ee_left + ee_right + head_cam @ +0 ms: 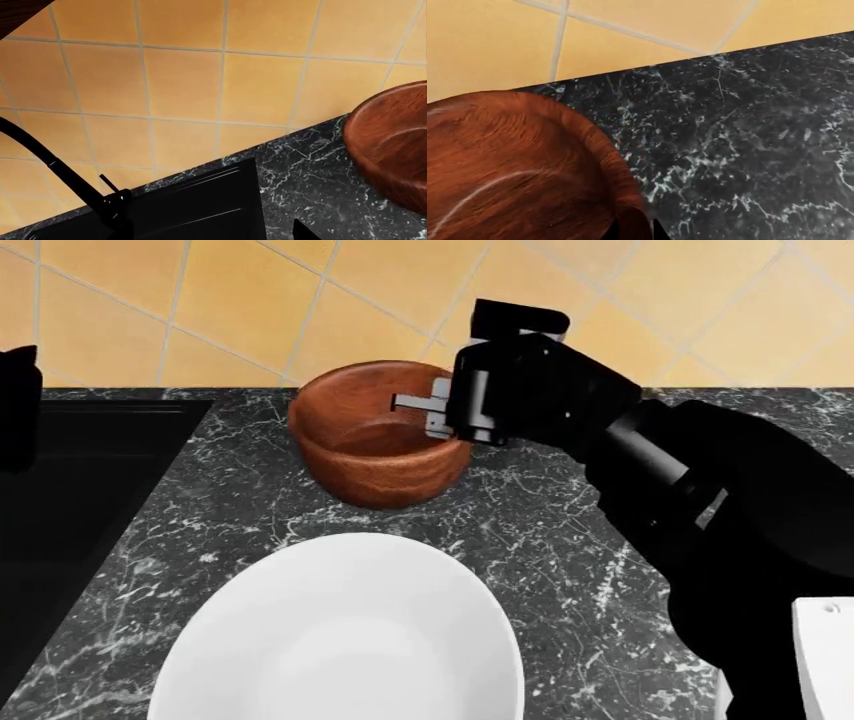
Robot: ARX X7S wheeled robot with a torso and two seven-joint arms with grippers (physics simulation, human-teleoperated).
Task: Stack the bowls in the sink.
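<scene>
Right gripper at the wooden bowl's rim, sink off to the left.

The marbled countertop (534, 530) carries both bowls; the black sink (80, 490) is set into it at the left, with its faucet (67, 175) against the orange tiled wall (200, 75). The white bowl (340, 640) sits nearest the robot, just apart from the wooden bowl (367, 440) behind it. The right gripper (430, 412) straddles the wooden bowl's right rim, its jaws narrowly apart with the wall between them; whether they clamp it cannot be told. The left gripper is barely seen.
</scene>
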